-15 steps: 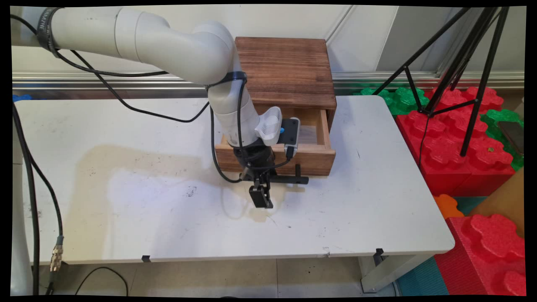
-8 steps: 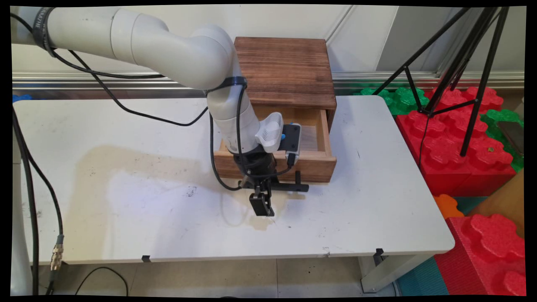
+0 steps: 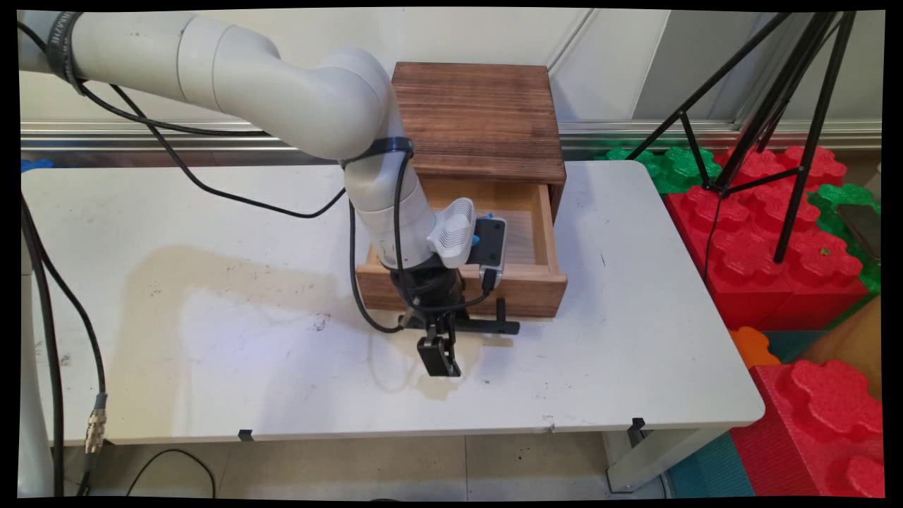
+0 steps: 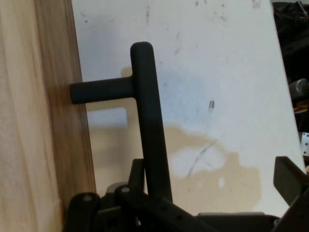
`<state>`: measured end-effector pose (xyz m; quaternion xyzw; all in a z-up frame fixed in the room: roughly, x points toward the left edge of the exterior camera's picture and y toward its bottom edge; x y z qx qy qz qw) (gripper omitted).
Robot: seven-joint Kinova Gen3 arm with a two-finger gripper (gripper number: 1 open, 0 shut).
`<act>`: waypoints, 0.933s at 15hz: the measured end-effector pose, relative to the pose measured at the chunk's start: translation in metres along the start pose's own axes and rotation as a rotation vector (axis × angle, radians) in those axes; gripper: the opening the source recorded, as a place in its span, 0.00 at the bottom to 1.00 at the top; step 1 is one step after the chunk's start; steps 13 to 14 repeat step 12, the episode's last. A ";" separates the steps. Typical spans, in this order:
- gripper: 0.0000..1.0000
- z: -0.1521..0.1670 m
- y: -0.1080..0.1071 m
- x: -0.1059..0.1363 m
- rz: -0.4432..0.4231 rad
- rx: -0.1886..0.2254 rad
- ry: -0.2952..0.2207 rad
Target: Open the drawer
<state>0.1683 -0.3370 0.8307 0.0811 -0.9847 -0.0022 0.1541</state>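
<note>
Pincer (image 3: pixel 439 353) at the drawer (image 3: pixel 462 271) handle (image 3: pixel 487 323), near side of the desk (image 3: pixel 211 296).
Main view: drawer stands open from the wooden box (image 3: pixel 480 116). Hand view: handle (image 4: pixel 149 140) runs into the linkage, not gripped; one finger (image 4: pixel 289 181) stands apart, the pincer is wide open.

wooden drawer (image 3: pixel 525 233) stands pulled open, black handle (image 3: pixel 487 326) forward.
</note>
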 end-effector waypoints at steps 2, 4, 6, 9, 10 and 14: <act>1.00 0.000 0.004 0.001 0.000 -0.005 0.002; 1.00 0.000 0.008 0.001 0.000 -0.008 0.004; 1.00 0.000 0.011 0.002 0.000 -0.011 0.006; 1.00 -0.001 0.016 0.002 -0.001 -0.014 0.008; 1.00 -0.001 0.017 0.002 -0.001 -0.014 0.007; 1.00 -0.002 0.019 0.001 0.003 -0.011 0.005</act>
